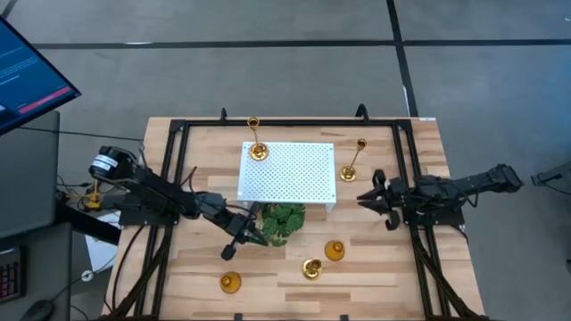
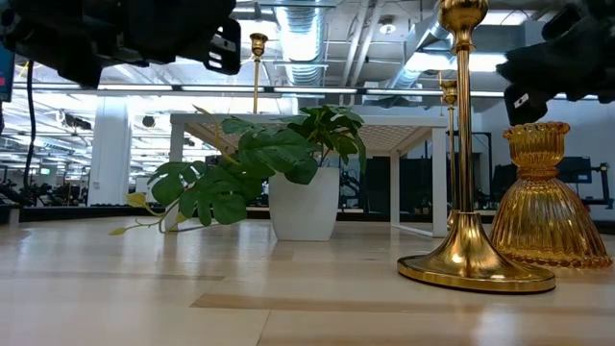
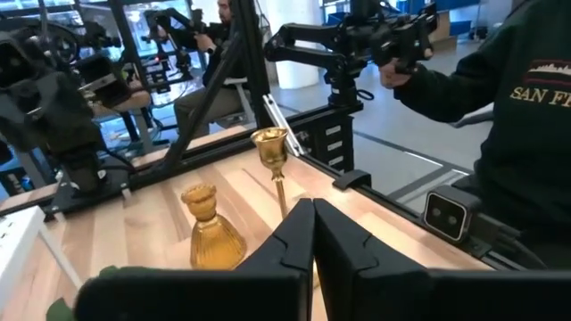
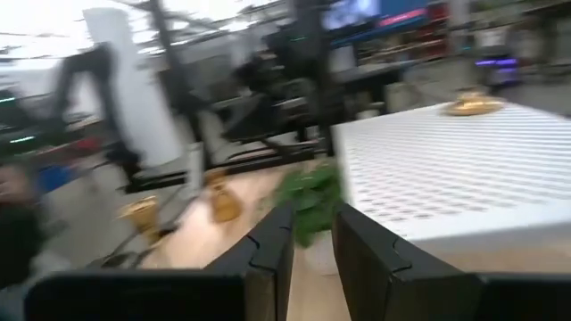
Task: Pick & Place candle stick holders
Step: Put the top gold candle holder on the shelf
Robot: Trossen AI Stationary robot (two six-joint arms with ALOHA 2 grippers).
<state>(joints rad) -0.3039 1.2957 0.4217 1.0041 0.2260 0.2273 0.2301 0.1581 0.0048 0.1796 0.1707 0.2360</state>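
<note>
Wooden table first: we are seeing three holders nearest us, two squat and one tall. Left gripper is hovering clenched beside the plant; swinging risks toppling it. Right gripper, slightly parted and empty, is nearing a tall holder; another is standing on the platform.

The table is surfaced in pale, matt wood with visible grain, framed by black metal rails. The tall candle stick holders are seen in polished, mirror-bright brass-coloured metal. The short holders appear as glossy, ribbed amber material, seemingly glass. The platform is finished in matt white and perforated throughout. The plant's leaves look smooth and slightly waxy; its pot is plain matt white. Both grippers' fingers are moulded in dull black plastic.
</note>
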